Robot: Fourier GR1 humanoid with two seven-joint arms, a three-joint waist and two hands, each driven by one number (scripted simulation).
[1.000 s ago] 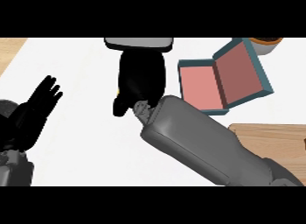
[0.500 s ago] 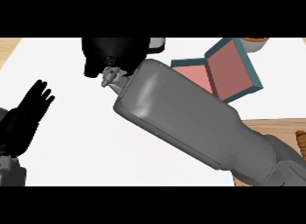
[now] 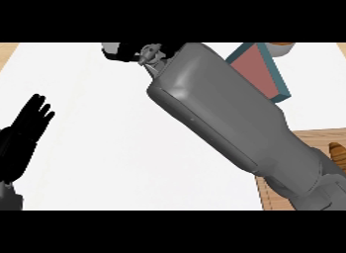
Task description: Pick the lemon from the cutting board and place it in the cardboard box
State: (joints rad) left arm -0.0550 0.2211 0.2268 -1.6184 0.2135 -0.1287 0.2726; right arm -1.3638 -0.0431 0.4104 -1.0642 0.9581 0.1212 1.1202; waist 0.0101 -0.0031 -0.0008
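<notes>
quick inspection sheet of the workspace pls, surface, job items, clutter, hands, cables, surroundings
surface: white counter top, wood showing at the left and right edges
job's things: box with teal walls and pinkish inside, at upper right, partly behind the right forearm; wooden cutting board at lower right; lemon not seen
clutter: brown ridged item on the board
hands: left hand open, resting at left edge; right hand at top edge, mostly cut off
cables: nothing seen
surroundings: nothing seen

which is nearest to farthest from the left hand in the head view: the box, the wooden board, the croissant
From the left hand, resting open at the view's left edge:
1. Box, upper right, partly hidden behind the right forearm.
2. Wooden board, lower right, its near corner showing past the forearm.
3. Croissant, on the board by the right edge.
</notes>
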